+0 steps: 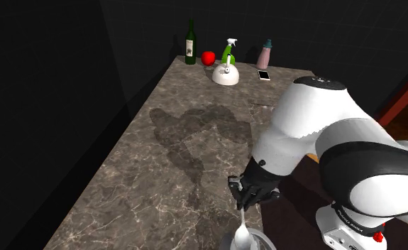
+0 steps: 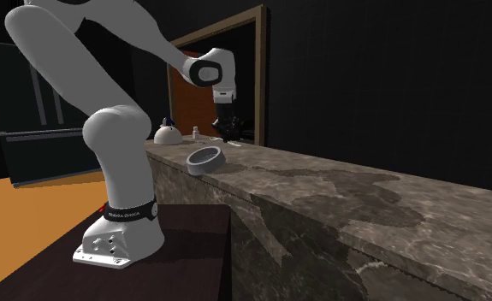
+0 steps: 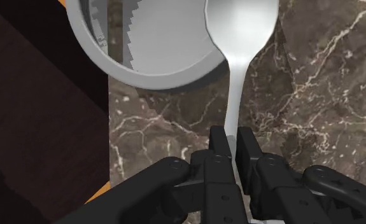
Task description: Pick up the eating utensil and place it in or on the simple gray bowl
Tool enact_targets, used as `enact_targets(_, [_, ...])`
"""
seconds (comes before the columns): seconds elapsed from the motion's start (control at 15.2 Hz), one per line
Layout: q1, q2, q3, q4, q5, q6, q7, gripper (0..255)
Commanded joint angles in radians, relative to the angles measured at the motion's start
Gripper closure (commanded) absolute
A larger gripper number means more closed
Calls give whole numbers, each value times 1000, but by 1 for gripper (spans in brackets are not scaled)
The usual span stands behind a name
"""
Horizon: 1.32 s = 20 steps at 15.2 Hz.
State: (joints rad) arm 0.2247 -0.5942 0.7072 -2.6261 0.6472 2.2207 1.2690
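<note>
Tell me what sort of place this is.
Likely a kitchen: a long brown marbled stone counter holds a white domed kettle, a dark green wine bottle and a round grey bowl.

Well away from the end effector [image 1: 243, 204], at the far end of the marbled desk [image 1: 174, 156], stand a dark green bottle [image 1: 190, 41], a red object [image 1: 208, 57], a spray bottle [image 1: 229, 48] and a pinkish bottle [image 1: 266, 54]. A white kettle [image 1: 225, 74] and a phone [image 1: 264, 74] sit slightly nearer it.

My two-finger gripper [image 3: 232, 139] is all black — the shiny metal spoon [image 3: 240, 32] silver-grey, the round bowl [image 3: 162, 79] plain grey. The marbled stone desk [image 3: 315, 95] is brown-grey, threaded with pale veins and darker blotches.
</note>
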Motion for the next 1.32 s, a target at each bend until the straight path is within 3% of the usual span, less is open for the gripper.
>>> enact_targets(0.0, [41,-43,25,-10,27,-18,50,255])
enact_targets(0.26, [123,-112,92,-14,81,-46,164,255])
enact_targets(1.25, [89,62,240,-105,170,223,115,255])
